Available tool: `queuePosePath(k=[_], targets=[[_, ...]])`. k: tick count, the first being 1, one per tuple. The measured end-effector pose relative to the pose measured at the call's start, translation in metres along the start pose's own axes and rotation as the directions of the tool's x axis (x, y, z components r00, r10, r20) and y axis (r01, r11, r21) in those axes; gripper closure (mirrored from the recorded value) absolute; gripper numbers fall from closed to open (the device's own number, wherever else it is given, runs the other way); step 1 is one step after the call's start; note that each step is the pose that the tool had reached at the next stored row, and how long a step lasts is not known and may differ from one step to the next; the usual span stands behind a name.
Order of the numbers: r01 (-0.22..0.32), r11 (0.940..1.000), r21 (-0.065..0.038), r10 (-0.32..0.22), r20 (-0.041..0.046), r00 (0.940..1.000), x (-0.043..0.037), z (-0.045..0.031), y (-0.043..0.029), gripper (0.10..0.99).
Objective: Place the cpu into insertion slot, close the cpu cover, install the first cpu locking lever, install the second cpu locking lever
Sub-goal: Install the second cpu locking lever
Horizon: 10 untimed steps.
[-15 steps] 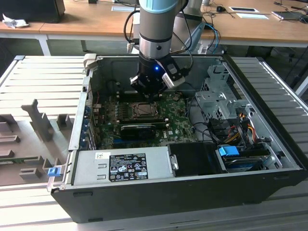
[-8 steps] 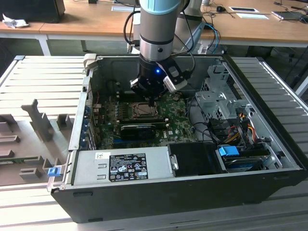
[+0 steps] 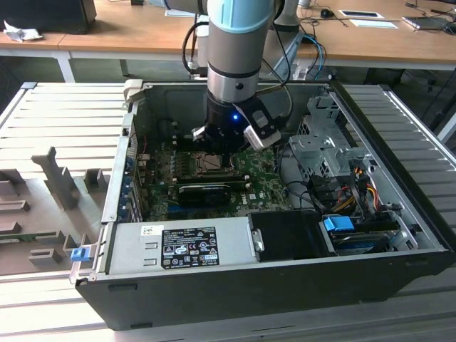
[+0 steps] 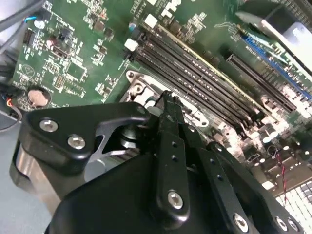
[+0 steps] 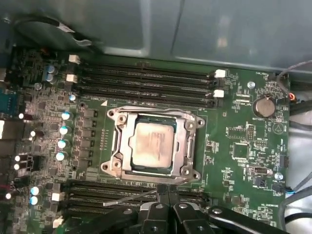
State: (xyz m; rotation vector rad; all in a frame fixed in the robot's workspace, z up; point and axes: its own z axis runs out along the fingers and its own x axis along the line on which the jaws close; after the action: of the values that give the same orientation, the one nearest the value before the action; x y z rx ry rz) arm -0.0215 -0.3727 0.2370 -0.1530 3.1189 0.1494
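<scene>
The cpu (image 5: 152,144), a pale silvery square chip, lies in the insertion slot (image 3: 211,162) on the green motherboard. The cpu cover (image 5: 187,141), a silvery frame plate, lies flat around it. One thin wire lever (image 5: 156,108) runs along the cover's far edge. A second wire lever (image 5: 129,199) angles out from the near edge, its end meeting my fingertips. My gripper (image 5: 168,192) is shut, its black fingers pressed together just beside the socket's near edge; whether the wire is pinched between them does not show. In the second wrist view the gripper (image 4: 166,97) tip hovers over the socket's corner.
Black memory slots (image 5: 146,80) flank the socket on both sides. A long black card (image 3: 206,191) and the grey power-supply box (image 3: 182,246) lie toward the case's front. A metal drive cage (image 3: 320,142) and coloured cables (image 3: 356,185) fill the exterior view's right.
</scene>
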Motion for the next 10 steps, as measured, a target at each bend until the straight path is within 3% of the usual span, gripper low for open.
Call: queuePosePath(k=[3, 5, 7, 8, 9, 10], targets=[[0.0, 0.9999, -0.012, 0.0, 0.0011, 1.0, 0.0072, 0.0006, -0.0005, 0.98], [0.0, 0.9999, -0.013, 0.0, 0.0013, 1.0, 0.0137, 0.0008, -0.0008, 0.98], [0.0, 0.9999, -0.013, 0.0, 0.0013, 1.0, 0.0223, 0.001, -0.0002, 0.98], [0.0, 0.9999, -0.013, 0.0, 0.0014, 1.0, 0.0326, 0.0019, 0.0006, 0.98], [0.026, 0.9995, -0.016, -0.027, -0.0009, 0.9996, 0.0383, 0.0113, 0.0, 0.98], [0.037, 0.9989, -0.029, -0.037, -0.0003, 0.9993, 0.0414, 0.0143, -0.0045, 0.98]])
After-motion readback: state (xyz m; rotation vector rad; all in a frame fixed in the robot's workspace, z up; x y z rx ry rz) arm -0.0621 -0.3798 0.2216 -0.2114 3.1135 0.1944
